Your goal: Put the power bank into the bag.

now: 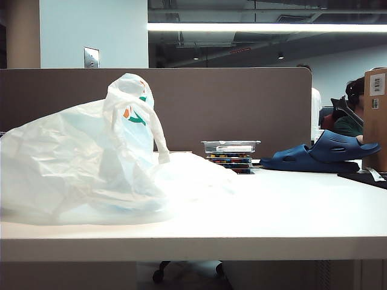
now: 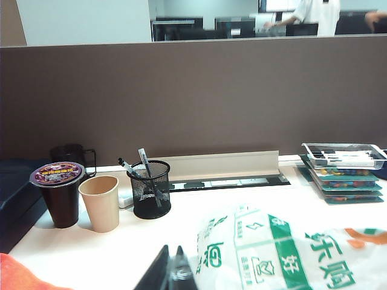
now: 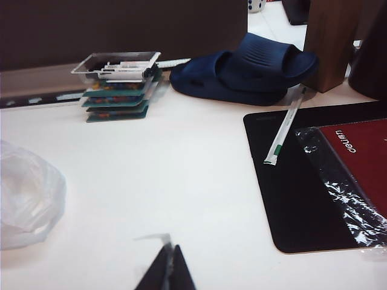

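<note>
white table (image 1: 290,211), bag (image 1: 84,157) left, left gripper (image 2: 171,269) and right gripper (image 3: 167,269) closed

1 white plastic bag (image 1: 84,163), 2 blue clogs (image 1: 320,154), 1 stack of clear boxes (image 1: 231,156), 2 cups: 1 dark lidded cup (image 2: 57,193), 1 paper cup (image 2: 100,202). 1 mesh pen holder (image 2: 150,188), 1 black mat (image 3: 302,181), 2 grippers, both closed: left gripper (image 2: 172,275), right gripper (image 3: 167,272).
</note>
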{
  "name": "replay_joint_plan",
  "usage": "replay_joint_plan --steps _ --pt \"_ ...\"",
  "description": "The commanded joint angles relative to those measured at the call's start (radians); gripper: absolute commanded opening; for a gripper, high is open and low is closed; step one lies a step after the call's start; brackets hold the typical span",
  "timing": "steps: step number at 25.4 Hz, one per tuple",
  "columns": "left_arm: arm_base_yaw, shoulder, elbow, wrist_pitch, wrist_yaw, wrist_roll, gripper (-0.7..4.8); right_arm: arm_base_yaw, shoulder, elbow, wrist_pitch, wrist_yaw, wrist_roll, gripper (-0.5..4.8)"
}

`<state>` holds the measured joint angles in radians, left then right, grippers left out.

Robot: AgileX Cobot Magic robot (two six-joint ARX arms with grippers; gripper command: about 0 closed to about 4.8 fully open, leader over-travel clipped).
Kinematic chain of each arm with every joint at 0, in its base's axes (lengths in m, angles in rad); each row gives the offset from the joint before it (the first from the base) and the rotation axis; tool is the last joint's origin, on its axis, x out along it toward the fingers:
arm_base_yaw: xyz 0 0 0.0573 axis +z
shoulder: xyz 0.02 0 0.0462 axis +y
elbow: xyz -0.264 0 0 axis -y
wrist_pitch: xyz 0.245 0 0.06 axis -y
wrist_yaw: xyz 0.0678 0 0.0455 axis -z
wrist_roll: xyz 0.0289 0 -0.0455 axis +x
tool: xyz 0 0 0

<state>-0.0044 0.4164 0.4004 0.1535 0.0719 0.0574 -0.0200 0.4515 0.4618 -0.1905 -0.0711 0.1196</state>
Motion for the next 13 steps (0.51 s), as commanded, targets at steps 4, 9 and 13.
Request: replay_joint_plan --steps 4,9,13 --pt "-0.002 -0.156 -0.111 0.009 0.036 -0.011 -0.06 0.003 -0.132 -0.143 0.118 0.002 0.011 -0.09" --pt "-0.002 -0.261 -0.156 -0.002 0.045 -0.014 -0.06 0.003 -0.225 -0.253 0.182 0.002 0.011 -0.09" --pt "-0.002 -0.371 -0.21 -0.003 0.045 -0.051 -0.06 0.003 -0.314 -0.335 0.203 0.003 0.005 -0.09"
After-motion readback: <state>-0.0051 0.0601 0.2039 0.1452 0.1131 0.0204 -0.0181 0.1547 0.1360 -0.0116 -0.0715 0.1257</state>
